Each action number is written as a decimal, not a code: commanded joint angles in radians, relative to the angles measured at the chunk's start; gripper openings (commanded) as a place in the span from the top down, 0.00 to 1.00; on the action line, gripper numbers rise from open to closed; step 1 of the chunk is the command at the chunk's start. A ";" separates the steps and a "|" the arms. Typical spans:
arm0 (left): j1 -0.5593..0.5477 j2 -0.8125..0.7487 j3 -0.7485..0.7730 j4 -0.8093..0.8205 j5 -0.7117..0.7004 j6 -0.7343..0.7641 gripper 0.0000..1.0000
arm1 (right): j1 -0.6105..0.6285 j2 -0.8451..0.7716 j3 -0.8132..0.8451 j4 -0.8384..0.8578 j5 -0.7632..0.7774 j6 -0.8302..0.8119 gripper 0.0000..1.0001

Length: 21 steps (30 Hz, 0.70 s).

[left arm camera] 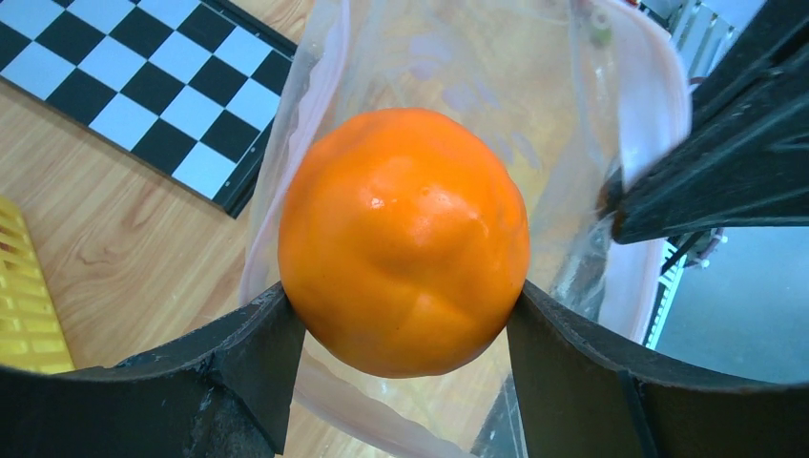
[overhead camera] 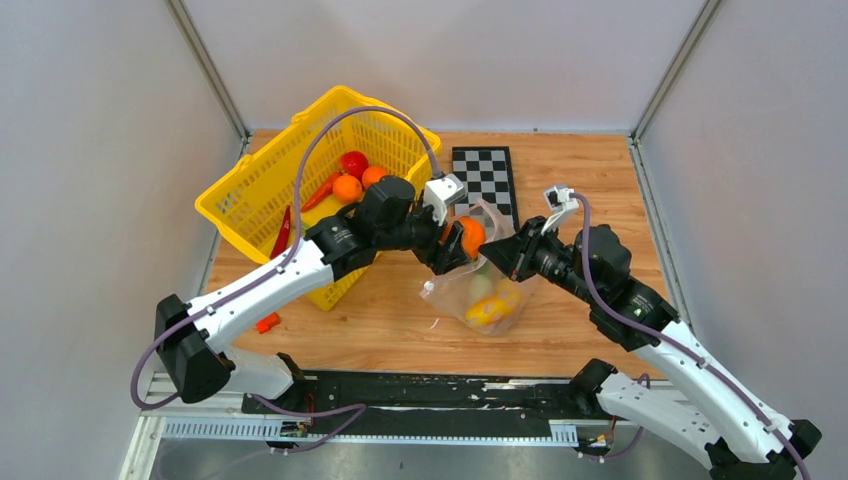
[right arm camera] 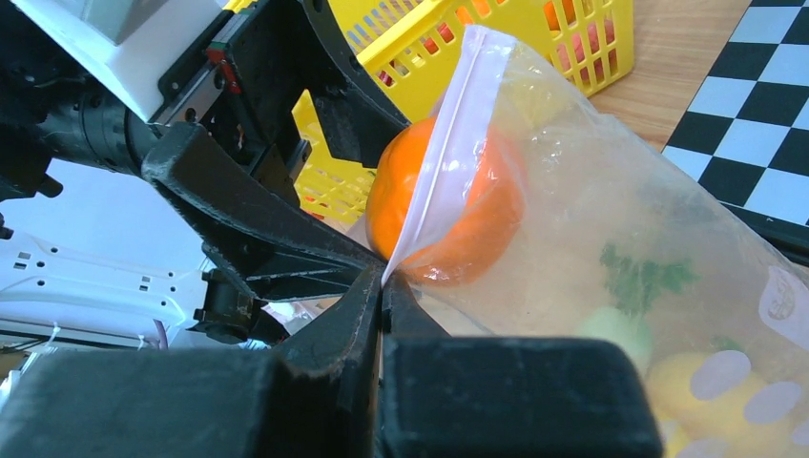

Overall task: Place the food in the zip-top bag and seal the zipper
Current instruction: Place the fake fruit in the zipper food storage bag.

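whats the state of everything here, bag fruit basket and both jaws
zip-top bag, mouth open, yellow food inside
zipper, unsealed
orange fruit, gripped at the bag's mouth
left jaws, shut on the orange fruit
right jaws, shut on the zip-top bag's mouth edge
yellow basket, holding red and orange food

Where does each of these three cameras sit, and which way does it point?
Top external: fixed above and behind, looking down on the table; both arms show.
Left wrist: on the left arm, looking between its jaws at the orange fruit they hold by the zip-top bag.
Right wrist: on the right arm, looking past its shut jaws pinching the bag's rim.
Shared: both wrist views show that fruit, the bag and the checkerboard.
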<state>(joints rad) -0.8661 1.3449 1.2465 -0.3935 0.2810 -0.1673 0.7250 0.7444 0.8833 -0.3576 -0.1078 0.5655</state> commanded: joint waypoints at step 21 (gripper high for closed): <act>-0.039 0.033 0.070 0.078 0.009 -0.024 0.13 | 0.004 -0.020 -0.009 0.091 0.014 0.020 1.00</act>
<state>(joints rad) -0.8967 1.3991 1.3117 -0.4145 0.3138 -0.1547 0.7250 0.7395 0.8803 -0.3317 -0.1181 0.5690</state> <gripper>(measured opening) 0.841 0.015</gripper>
